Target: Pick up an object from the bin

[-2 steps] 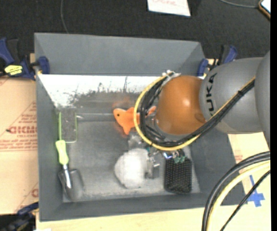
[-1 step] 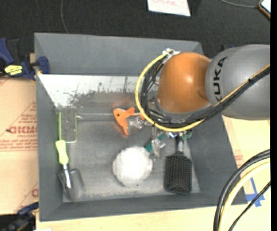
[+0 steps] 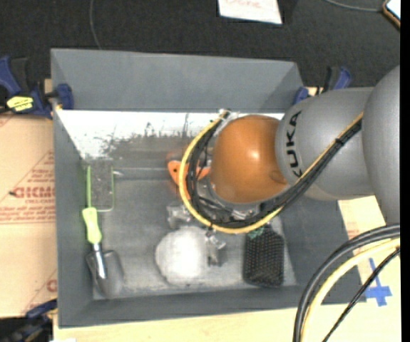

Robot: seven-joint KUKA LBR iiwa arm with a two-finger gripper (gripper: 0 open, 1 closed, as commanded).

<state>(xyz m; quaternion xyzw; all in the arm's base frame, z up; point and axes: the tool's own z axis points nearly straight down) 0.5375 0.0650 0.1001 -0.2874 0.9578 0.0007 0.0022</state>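
The claw hangs between a white puff and a black mesh block. Spread or not, I cannot tell. Center over one first.

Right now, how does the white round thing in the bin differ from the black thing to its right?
The white fluffy lump is pale and rounded; the black mesh block is dark and roughly rectangular. The lump looks soft and fuzzy; the block has a gridded surface. Both lie on the bin floor near its front wall.
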